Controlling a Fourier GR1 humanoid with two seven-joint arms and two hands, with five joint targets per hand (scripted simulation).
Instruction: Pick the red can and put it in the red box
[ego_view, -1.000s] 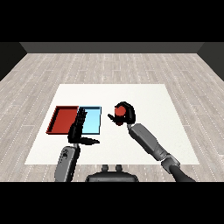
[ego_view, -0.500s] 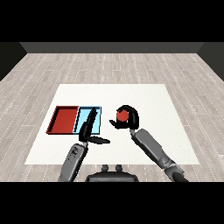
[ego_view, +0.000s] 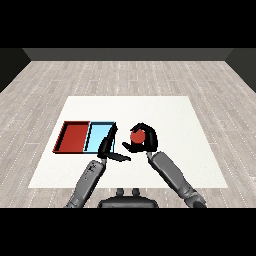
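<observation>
White table (ego_view: 165, 112) | right robot hand (ego_view: 148, 141) partly hides red can (ego_view: 137, 135)

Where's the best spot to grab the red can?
Around its round side, coming from the right. The red can sits inside the right hand, whose fingers curl over it with the thumb underneath, so its curved wall suits a wrap-around hold.
</observation>
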